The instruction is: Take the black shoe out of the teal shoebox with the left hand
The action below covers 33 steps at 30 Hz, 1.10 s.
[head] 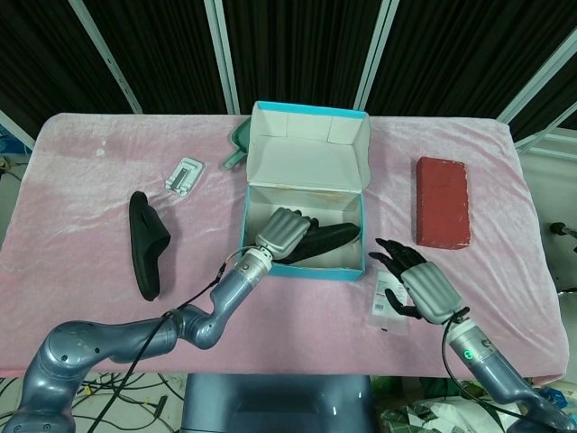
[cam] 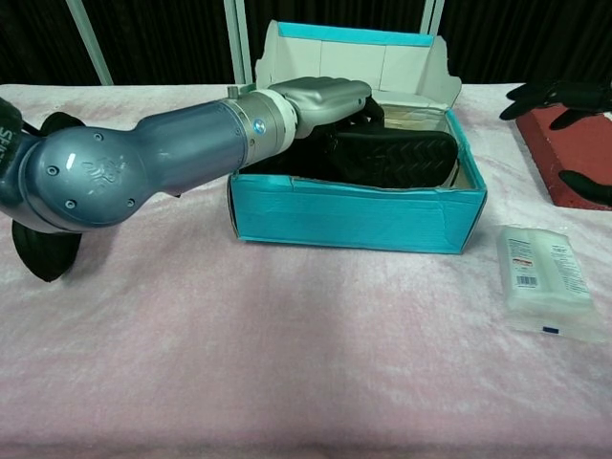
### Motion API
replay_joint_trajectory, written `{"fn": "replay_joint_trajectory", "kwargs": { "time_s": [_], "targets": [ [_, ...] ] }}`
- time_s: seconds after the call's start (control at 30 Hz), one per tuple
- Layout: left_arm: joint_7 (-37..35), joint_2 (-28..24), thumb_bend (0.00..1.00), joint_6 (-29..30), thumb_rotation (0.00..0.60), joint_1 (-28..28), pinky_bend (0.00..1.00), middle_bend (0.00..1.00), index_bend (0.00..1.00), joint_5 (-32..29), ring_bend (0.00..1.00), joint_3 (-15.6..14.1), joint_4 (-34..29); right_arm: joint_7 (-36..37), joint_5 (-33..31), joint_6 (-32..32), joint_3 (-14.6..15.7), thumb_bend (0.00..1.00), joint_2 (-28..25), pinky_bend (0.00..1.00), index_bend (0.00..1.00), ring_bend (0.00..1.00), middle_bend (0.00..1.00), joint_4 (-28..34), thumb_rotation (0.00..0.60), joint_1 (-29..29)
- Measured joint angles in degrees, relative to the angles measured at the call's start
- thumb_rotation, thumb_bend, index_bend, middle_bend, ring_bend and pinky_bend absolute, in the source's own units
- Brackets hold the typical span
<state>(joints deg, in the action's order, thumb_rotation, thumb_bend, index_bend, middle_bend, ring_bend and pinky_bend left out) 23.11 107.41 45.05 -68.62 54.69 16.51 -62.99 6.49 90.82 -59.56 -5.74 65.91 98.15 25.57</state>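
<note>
The teal shoebox (head: 305,273) (cam: 354,215) stands open in the middle of the pink table, its lid up at the back. Inside it my left hand (head: 284,233) (cam: 320,97) grips the black shoe (head: 329,240) (cam: 397,156), which is tilted with its sole facing the chest view and its toe lifted toward the box's right wall. My right hand (head: 419,284) (cam: 564,105) hovers open just right of the box, fingers spread, above the white packet.
A second black shoe (head: 146,244) (cam: 43,249) lies at the left. A red brick (head: 442,201) (cam: 574,153) sits at the right, a white packet (head: 389,298) (cam: 543,279) at front right. A small white item (head: 186,174) and a green object (head: 237,144) lie left of the box's raised lid.
</note>
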Motion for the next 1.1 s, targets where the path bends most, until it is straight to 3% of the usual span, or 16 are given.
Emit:
{"fn": "replay_joint_trajectory", "kwargs": {
  "time_s": [0.17, 0.47, 0.7, 0.9, 1.1],
  "targets": [
    [-0.82, -1.17, 0.37, 1.88, 0.600, 0.76, 0.49, 0.48, 0.38, 1.31, 0.39, 0.42, -2.20, -0.96, -3.08, 2.35, -0.76, 0.49, 1.96, 0.14, 0.19, 0.00, 0.00, -1.33, 0.600, 1.88],
    [-2.56, -5.46, 0.37, 9.41, 0.600, 4.18, 0.49, 0.49, 0.38, 4.19, 0.39, 2.00, -9.93, -0.13, -4.33, 1.06, -0.26, 0.49, 2.66, 0.14, 0.18, 0.00, 0.00, -3.01, 0.600, 1.75],
    [-4.09, -9.35, 0.37, 15.90, 0.600, 7.99, 0.50, 0.49, 0.37, 5.39, 0.39, 3.81, -17.13, 0.69, -4.78, -0.79, -0.04, 0.49, 2.31, 0.14, 0.10, 0.00, 0.00, -3.86, 0.600, 1.08],
    [-5.43, -15.01, 0.37, 21.99, 0.600, 13.72, 0.50, 0.48, 0.36, 6.05, 0.39, 4.28, -27.36, 1.66, -5.92, -2.50, 0.20, 0.49, 1.02, 0.14, 0.02, 0.00, 0.00, -4.30, 0.600, -0.21],
    [-5.48, -23.74, 0.36, 27.70, 0.600, 22.37, 0.50, 0.48, 0.35, 6.22, 0.39, 1.81, -37.34, 4.05, -6.51, -4.60, 0.62, 0.49, -0.41, 0.14, 0.00, 0.00, 0.00, -4.92, 0.600, -1.95]
  ]
}}
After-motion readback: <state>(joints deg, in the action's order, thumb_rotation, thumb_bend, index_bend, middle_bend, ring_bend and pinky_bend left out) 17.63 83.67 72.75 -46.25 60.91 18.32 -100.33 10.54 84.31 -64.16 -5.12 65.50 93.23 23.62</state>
